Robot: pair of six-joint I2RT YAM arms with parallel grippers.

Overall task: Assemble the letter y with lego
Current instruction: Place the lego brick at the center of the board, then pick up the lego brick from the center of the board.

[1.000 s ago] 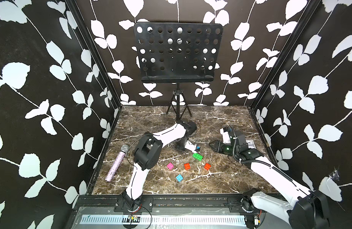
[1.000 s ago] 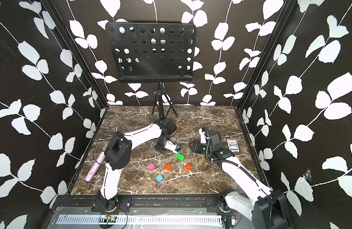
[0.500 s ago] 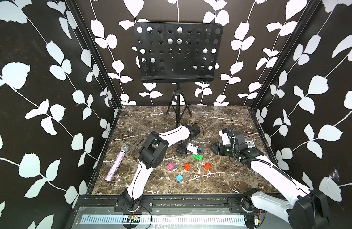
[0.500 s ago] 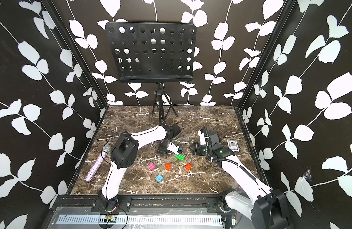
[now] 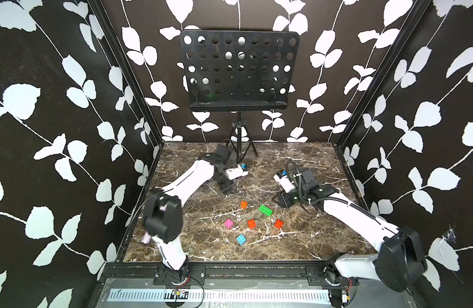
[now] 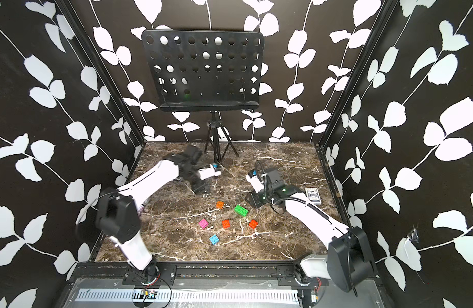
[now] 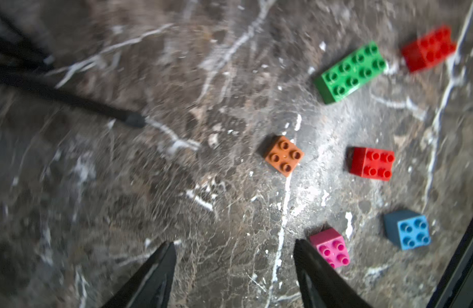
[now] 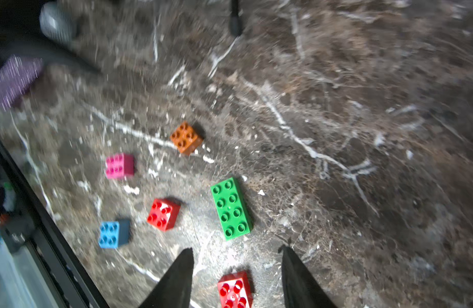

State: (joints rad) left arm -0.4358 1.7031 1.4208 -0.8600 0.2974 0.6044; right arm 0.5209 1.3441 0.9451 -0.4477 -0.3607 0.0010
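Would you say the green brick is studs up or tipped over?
Studs up: the green brick lies flat on the table, eight studs facing upward.

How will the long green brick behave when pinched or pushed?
Probably rigid: the green brick looks like hard moulded plastic with crisp edges. It lies flat, studs up, on its broad base, so it should slide rather than roll or tip on the marble tabletop. Its glossy sides may slip in an off-centre pinch.

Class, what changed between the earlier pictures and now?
The left gripper opened and drew back toward the black music stand, leaving the brown-orange square studded brick on the marble table. The long green brick and four other bricks stayed put; the right gripper shifted left and turned.
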